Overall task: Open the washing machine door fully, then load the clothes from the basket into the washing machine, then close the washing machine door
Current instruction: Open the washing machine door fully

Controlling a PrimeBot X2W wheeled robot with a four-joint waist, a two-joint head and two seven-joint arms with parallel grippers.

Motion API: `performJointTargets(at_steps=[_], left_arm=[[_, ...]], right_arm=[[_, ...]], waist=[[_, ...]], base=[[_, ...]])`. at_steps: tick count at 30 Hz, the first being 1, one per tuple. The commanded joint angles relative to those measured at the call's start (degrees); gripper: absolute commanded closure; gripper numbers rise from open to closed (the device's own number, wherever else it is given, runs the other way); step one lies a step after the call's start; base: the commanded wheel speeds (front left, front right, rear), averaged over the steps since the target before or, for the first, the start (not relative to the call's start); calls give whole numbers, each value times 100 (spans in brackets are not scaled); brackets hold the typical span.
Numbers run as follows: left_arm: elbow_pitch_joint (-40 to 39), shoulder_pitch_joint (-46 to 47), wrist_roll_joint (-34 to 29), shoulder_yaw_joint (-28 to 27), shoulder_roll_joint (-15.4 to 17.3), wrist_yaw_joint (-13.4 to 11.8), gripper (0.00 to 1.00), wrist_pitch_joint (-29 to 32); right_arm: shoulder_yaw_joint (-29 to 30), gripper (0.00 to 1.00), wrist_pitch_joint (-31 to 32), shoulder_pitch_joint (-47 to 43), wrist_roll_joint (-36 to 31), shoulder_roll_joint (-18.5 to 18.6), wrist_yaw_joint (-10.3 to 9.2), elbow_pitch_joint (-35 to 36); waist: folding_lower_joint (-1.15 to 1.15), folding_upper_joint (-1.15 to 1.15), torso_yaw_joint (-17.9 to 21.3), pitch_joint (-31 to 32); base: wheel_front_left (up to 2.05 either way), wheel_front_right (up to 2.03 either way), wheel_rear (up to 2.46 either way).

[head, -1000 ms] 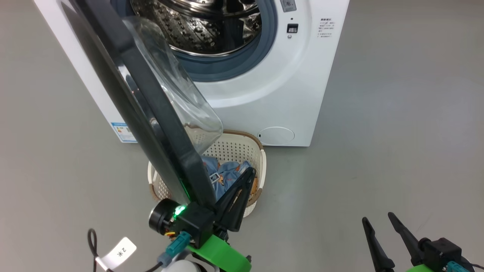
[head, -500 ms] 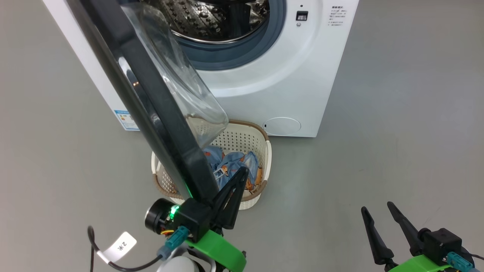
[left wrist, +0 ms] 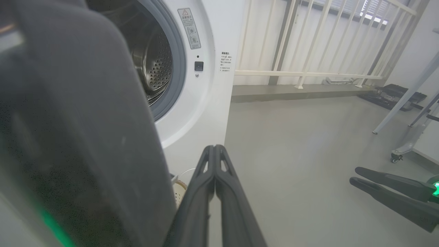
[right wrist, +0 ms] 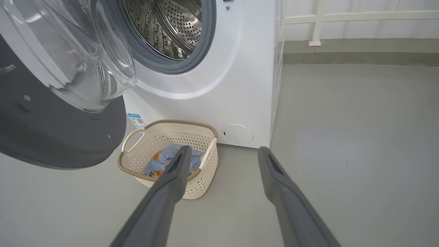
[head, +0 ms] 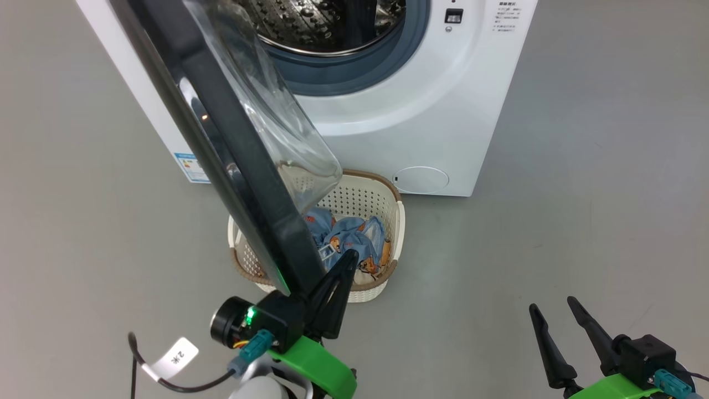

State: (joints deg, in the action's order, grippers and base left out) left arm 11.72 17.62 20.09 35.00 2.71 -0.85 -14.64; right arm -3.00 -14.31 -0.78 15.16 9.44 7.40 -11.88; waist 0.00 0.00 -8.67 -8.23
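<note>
The washing machine (head: pixel 415 111) stands at twelve o'clock from the robot. Its mouth is uncovered, with the perforated steel drum (head: pixel 332 27) showing inside the grey rubber ring (head: pixel 393 61). The washing machine door (head: pixel 238 166) stands out from the front, nearly edge-on to the head camera. Its black rim runs from eleven o'clock down toward six, and the clear glass bowl (head: pixel 277 122) bulges to its three o'clock side.

On the grey floor (head: pixel 581 194) at the foot of the machine, at six o'clock from the drum, sits the basket (head: pixel 363 199), partly under the door's lower edge. The clothes (head: pixel 349 238) lie bunched inside it, light blue with orange-brown bears. A blue label sticker (head: pixel 191 166) shows low on the machine at the basket's ten o'clock.

The left hand (head: pixel 350 256) is clenched, with its two dark fingers pressed flat together and nothing between them. It points up just beside the door's bottom edge, on its three o'clock side, and I cannot tell whether it touches the rim. In its own wrist view the rim (left wrist: pixel 85 137) looms at nine o'clock of the fingers (left wrist: pixel 205 178).

The right hand (head: pixel 552 306) rests at five o'clock, well apart from the basket, released, with its fingers spread and empty. In its wrist view the basket (right wrist: pixel 164 137) sits behind its nine o'clock finger (right wrist: pixel 171 181).
</note>
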Motion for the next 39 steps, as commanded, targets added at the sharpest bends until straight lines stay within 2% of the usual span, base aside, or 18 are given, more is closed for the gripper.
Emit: performJointTargets(at_steps=[1, 18, 29, 39], left_arm=[[-68, 223, 74, -203, 18, -52, 100, -36], [-36, 33, 210, -371, 17, -323, 100, -36], [64, -231, 161, -512, 18, -372, 100, -36], [95, -469, 244, -780, 133, -530, 100, -36]], right_arm=[[-152, 0, -69, 186, 98, 85, 9, 99], [-225, 0, -69, 184, 145, 70, 9, 16], [-263, 0, -69, 115, 162, 57, 9, -32], [-293, 0, -69, 21, 207, 45, 9, -57]], waist=[[0, 0, -22, -4], [0, 0, -258, 68], [0, 0, -394, 215], [0, 0, -592, 341]], base=[[0, 0, 0], [0, 0, 0], [0, 0, 0], [0, 0, 0]])
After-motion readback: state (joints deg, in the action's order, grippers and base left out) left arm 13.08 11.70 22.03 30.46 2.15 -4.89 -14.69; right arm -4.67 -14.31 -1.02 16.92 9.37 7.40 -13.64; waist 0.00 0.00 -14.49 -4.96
